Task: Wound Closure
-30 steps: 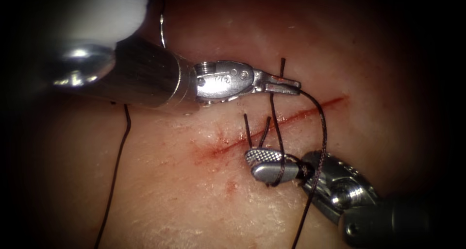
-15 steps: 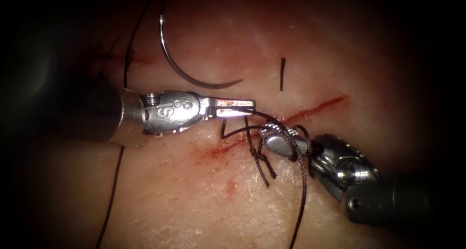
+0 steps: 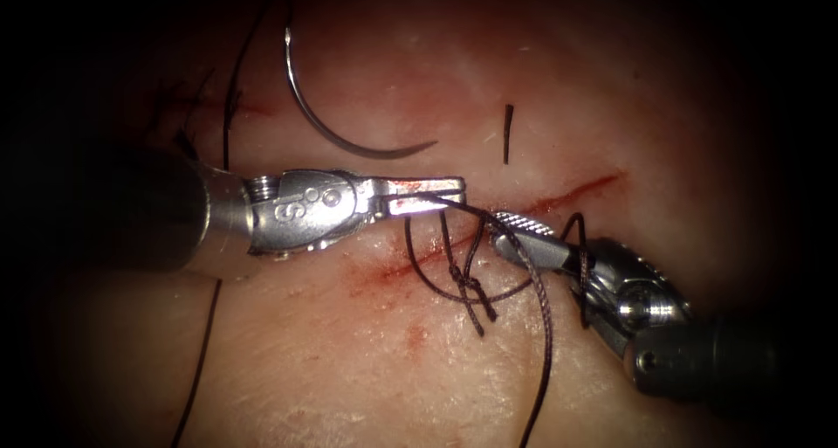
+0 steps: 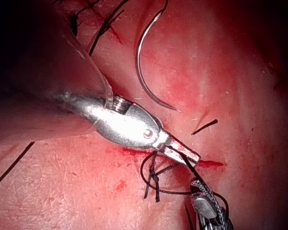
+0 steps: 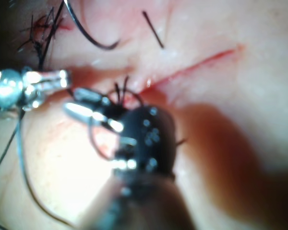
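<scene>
The left arm's silver needle driver (image 3: 441,195) has its jaws pressed together on the dark braided thread (image 3: 541,326) just above the thin red cut (image 3: 576,190); the right arm's steel tool (image 3: 524,236) sits on the cut with jaws slightly spread, thread looped round them. The curved steel needle (image 3: 336,134) lies loose on the pale, red-stained tissue (image 3: 349,361) above the cut, a short dark cut end of thread (image 3: 507,134) beside it.

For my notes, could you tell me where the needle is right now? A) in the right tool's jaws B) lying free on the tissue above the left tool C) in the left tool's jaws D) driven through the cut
B: the needle lies free on the tissue, above the left tool, held by neither tool.
</scene>
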You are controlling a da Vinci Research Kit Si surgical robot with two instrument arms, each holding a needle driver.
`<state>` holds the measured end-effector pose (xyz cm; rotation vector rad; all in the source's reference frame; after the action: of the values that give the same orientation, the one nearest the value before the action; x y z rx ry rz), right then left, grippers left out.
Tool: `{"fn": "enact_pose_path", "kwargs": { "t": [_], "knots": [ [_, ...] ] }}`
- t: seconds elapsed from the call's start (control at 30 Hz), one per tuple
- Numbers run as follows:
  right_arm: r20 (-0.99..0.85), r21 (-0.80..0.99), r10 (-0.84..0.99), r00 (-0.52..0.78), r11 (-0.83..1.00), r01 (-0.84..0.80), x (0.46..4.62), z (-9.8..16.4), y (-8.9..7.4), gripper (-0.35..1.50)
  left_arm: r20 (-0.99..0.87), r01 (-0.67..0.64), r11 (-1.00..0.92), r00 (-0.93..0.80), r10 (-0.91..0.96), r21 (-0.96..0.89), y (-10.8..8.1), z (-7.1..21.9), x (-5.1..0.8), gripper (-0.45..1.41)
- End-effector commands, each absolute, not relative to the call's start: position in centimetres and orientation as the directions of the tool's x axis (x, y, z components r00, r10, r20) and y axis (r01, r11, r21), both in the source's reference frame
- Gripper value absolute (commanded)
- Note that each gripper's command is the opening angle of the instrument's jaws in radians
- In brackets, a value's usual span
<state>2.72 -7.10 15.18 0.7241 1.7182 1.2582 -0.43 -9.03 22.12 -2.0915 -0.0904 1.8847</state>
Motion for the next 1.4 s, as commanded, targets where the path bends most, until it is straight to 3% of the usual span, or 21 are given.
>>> {"fn": "enact_pose_path", "kwargs": {
  "t": [0.03, 0.3, 0.4, 0.7, 1.1, 1.4],
  "knots": [
    [-0.3, 0.948, 0.84, -0.452, 0.317, -0.039, 2.78, 15.2, -7.2, 0.12, -0.957, -0.168, -0.946, 0.128, 0.259, -0.279, -9.2, 22.1, -0.48, -0.45],
    [-0.302, 0.952, 0.819, -0.487, 0.286, -0.11, 2.71, 15.3, -7.0, 0.12, -0.961, -0.163, -0.95, 0.124, 0.248, -0.266, -9.6, 21.9, -0.5, -0.45],
    [-0.384, 0.921, 0.825, -0.415, 0.309, -0.237, 2.72, 15.4, -6.9, 0.25, -0.96, -0.139, -0.955, 0.137, 0.245, -0.263, -9.8, 21.7, -0.65, -0.45],
    [-0.496, 0.854, 0.844, -0.203, 0.431, -0.292, 3.01, 15.4, -7.1, 0.19, -0.944, -0.067, -0.958, 0.201, 0.26, -0.278, -9.5, 21.1, -1.26, -0.45],
    [-0.53, 0.837, 0.848, -0.026, 0.517, -0.181, 3.22, 15.4, -7.4, 0.15, -0.948, -0.016, -0.971, 0.22, 0.231, -0.241, -8.5, 20.6, -2.02, -0.45],
    [-0.542, 0.837, 0.84, 0.03, 0.543, -0.064, 3.24, 15.3, -7.6, 0.14, -0.96, 0.027, -0.98, 0.196, 0.2, -0.198, -8.0, 21.2, -2.06, -0.45]
  ]
}}
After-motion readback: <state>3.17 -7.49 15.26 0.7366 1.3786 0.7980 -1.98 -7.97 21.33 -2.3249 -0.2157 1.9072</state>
